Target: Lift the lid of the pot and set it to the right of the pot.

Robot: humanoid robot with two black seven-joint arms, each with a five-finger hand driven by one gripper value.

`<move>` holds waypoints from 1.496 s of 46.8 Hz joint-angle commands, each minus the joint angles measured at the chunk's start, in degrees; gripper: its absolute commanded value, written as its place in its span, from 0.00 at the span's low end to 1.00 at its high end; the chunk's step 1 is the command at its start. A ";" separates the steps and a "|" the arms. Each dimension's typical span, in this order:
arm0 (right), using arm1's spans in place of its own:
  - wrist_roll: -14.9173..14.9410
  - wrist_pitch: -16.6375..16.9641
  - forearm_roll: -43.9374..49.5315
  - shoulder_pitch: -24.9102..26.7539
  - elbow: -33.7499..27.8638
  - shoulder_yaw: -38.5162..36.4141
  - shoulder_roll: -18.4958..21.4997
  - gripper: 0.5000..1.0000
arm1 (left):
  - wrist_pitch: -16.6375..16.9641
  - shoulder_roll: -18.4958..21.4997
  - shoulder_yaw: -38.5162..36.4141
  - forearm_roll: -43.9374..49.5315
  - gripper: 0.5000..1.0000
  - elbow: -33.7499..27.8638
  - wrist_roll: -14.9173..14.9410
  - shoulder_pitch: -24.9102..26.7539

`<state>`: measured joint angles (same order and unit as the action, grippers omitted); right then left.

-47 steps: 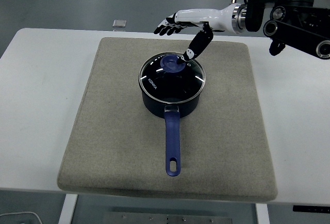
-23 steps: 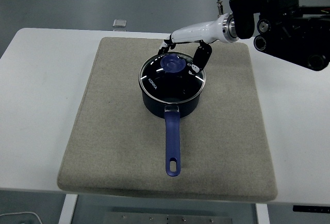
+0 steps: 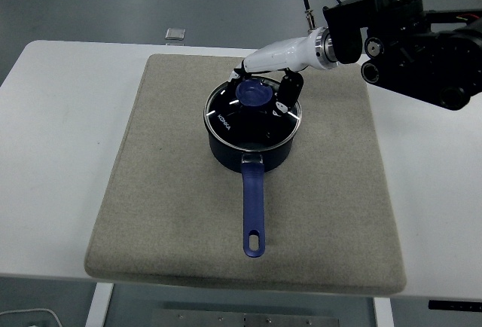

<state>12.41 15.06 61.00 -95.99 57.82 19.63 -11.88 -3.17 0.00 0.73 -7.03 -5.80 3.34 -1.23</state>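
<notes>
Lid reads "KONKA"; right hand over knob

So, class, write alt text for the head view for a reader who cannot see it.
The right hand reaches over a blue pot, fingers around the knob of its glass lid. The pot sits on a beige mat on a white table.

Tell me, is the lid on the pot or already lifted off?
On. The glass lid sits flat on the pot rim; the right hand reaches around its blue knob.
</notes>
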 commanded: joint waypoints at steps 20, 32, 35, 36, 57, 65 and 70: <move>-0.11 -0.12 0.09 -0.86 -0.17 0.06 0.10 0.61 | 0.00 0.00 -0.03 0.00 1.00 0.00 0.00 0.00; -0.11 -0.82 0.09 -0.77 -0.34 0.06 1.42 0.61 | 0.00 0.00 -0.03 0.00 1.00 0.00 0.00 0.00; -0.19 -0.91 0.09 -0.77 -0.34 0.06 1.51 0.60 | 0.00 0.00 -0.03 0.00 1.00 0.00 0.00 0.00; -0.20 -0.91 0.09 -0.77 -0.43 0.14 1.59 0.59 | 0.00 0.00 0.06 0.00 1.00 0.00 0.00 0.00; -0.20 -0.82 0.09 -0.77 -0.60 0.15 1.59 0.52 | 0.00 0.00 -0.03 0.00 1.00 0.00 0.00 0.00; -0.20 -0.82 0.09 -0.77 -0.60 0.15 1.59 0.51 | 0.00 0.00 0.06 0.00 1.00 0.00 0.00 0.00; -0.20 -0.82 0.09 -0.77 -0.60 0.15 1.59 0.46 | 0.00 0.00 -0.03 0.00 1.00 0.00 0.00 0.00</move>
<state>12.22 14.24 61.08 -96.77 57.21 19.78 -10.28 -3.16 0.00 0.75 -7.03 -5.80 3.34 -1.23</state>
